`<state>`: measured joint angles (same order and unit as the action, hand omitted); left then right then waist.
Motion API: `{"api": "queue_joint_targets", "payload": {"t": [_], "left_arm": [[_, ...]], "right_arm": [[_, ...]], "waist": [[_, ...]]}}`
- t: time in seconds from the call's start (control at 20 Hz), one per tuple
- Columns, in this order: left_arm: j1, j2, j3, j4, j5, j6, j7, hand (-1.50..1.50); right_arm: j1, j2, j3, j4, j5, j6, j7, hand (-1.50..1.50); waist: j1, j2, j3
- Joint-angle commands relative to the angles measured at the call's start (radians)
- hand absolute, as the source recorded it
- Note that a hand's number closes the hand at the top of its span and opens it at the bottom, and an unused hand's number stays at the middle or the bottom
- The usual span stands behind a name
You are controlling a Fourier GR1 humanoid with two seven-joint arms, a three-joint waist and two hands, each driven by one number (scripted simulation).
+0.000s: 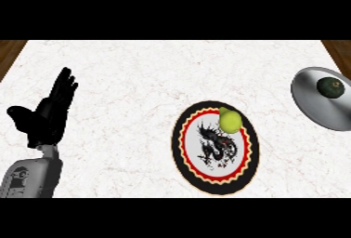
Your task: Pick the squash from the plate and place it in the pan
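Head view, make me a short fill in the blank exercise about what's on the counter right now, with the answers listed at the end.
1. The yellow-green fruit lies on the upper part of the patterned ____.
2. The dark green squash sits inside the grey ____ at the view's right edge.
3. The left hand rests at the view's left with its fingers ____.
4. The picture in the middle of the plate is coloured ____.

Missing words: plate; pan; straight; black
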<state>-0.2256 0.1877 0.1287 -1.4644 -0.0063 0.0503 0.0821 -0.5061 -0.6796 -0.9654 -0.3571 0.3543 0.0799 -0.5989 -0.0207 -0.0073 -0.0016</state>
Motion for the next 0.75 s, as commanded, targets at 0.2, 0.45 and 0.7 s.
{"api": "queue_joint_targets", "payload": {"t": [0.2,0.45,0.7], "left_arm": [[0.048,-0.005,-0.002,-0.042,-0.009,0.01,-0.002,0.0],[0.04,-0.015,-0.005,-0.049,-0.007,0.018,0.019,0.0],[0.027,0.019,0.014,-0.069,0.016,-0.012,0.047,0.0]], "right_arm": [[0.199,0.034,-0.012,-0.247,-0.098,0.199,0.019,-1.5],[0.334,0.125,-0.023,-0.48,-0.165,0.292,0.109,-1.5],[0.481,0.267,-0.023,-0.817,-0.192,0.278,0.248,-1.5]], "waist": [[-0.031,-0.015,-0.006],[-0.028,-0.01,-0.005],[-0.014,-0.005,-0.004]]}}
